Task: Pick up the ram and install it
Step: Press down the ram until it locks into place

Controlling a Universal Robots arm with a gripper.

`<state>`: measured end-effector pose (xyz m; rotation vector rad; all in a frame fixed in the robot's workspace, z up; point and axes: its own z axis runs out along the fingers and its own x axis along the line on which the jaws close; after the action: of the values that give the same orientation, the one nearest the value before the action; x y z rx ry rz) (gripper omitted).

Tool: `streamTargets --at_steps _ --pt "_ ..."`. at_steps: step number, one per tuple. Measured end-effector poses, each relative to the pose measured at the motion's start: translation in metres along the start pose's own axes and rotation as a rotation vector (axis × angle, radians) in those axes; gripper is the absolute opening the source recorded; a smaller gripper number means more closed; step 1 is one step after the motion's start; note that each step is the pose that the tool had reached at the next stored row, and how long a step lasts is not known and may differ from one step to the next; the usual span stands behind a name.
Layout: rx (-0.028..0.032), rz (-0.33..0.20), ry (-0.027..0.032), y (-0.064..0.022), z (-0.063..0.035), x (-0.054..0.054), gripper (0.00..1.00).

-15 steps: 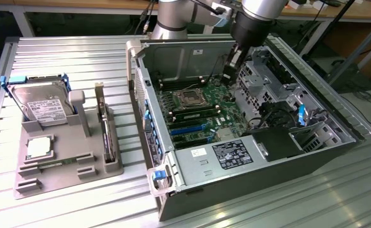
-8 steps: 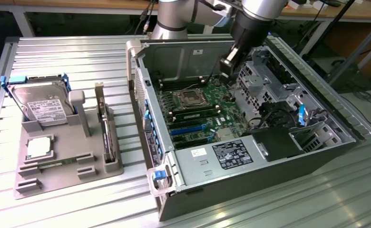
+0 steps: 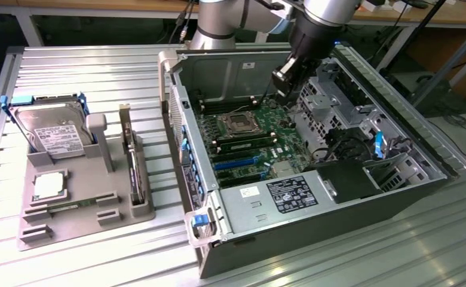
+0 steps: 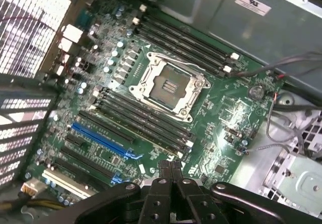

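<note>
The ram [image 3: 246, 143] looks like a long narrow green strip seated in a memory slot just in front of the empty CPU socket [image 3: 239, 122] on the motherboard. My gripper [image 3: 284, 94] hangs inside the open computer case [image 3: 313, 197], above the board's far right part and apart from the ram. In the wrist view its fingers [image 4: 170, 169] are pressed together with nothing between them. They hover over the end of the memory slots [image 4: 143, 121] beside the socket [image 4: 167, 85]. Whether a stick fills one of those slots cannot be told from this view.
On the exterior view's left a grey holder tray [image 3: 82, 221] carries a silver hard drive [image 3: 54, 131], a processor [image 3: 48, 185] and an upright expansion card [image 3: 133, 170]. Drive cages and loose cables [image 3: 352, 143] crowd the case's right side. The power supply [image 3: 293, 194] fills its near end.
</note>
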<state>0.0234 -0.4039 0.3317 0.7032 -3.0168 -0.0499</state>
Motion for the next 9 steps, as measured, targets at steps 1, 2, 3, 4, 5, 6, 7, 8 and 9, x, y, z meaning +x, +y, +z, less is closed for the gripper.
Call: streamTargets --at_steps 1,2,3,4,5,6,7,8,9 --pt "-0.001 0.029 -0.0012 0.0 0.0 0.0 0.11" --pt "-0.0015 0.042 -0.0018 0.0 0.0 0.0 0.11" --pt "-0.002 0.058 -0.0024 0.0 0.0 0.0 0.11" --pt "-0.0027 0.079 -0.0032 0.0 0.0 0.0 0.11" --pt "-0.0032 0.091 -0.0038 0.0 0.0 0.0 0.11" --pt "-0.0039 0.111 -0.0045 0.0 0.0 0.0 0.11" --pt "-0.0044 0.126 -0.0052 0.0 0.0 0.0 0.11" --pt "-0.0048 0.139 -0.0058 0.0 0.0 0.0 0.11" --pt "-0.0053 0.152 -0.0063 0.0 0.0 0.0 0.11"
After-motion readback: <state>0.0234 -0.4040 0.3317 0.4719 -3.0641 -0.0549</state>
